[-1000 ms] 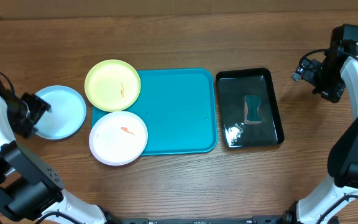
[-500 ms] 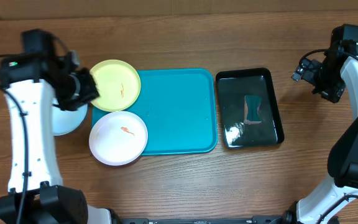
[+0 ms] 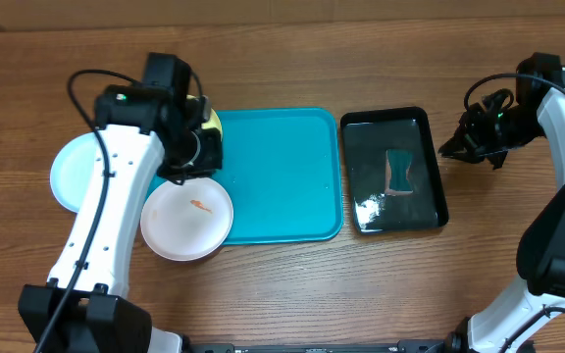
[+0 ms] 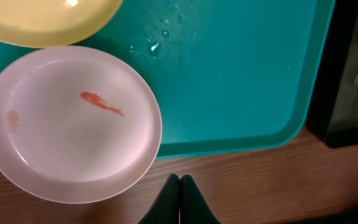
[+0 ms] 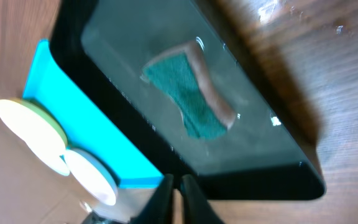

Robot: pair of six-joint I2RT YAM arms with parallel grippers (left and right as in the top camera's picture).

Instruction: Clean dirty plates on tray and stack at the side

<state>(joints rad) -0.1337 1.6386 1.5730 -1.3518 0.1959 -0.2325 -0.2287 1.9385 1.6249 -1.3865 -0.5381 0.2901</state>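
- Brown wood covers the whole table (image 3: 282,59), and two trays sit side by side in the middle of it.
- The tray (image 3: 282,167) is big and blue-green. Its middle is bare, with a few little water drops (image 4: 160,37) near its back left corner.
- The yellow-green plate (image 4: 42,25) sits on the tray's back left corner. From above, the left arm hides most of it.
- The white plate (image 3: 186,218) sits on the tray's front left corner. Part of it hangs out past the tray's left edge, over the table.
- The white plate has an orange-red smear (image 4: 101,103) in its middle and a fainter spot near its left side.
- The pale blue plate (image 3: 67,172) lies flat on the table, to the left of the tray and apart from it. The left arm covers its right side.
- The black tray (image 3: 392,116) is smaller and shiny. It sits just to the right of the big tray.
- A blue-green sponge (image 3: 399,172) lies in the middle of the black tray. It looks like there is water in there too.
- The left gripper (image 4: 179,186) hangs over the tray's left edge, between the yellow-green plate and the white plate. Its tips are pressed together and hold nothing.
- The right gripper (image 5: 174,183) hangs over the table by the black tray's right edge. Its tips are close together and hold nothing.
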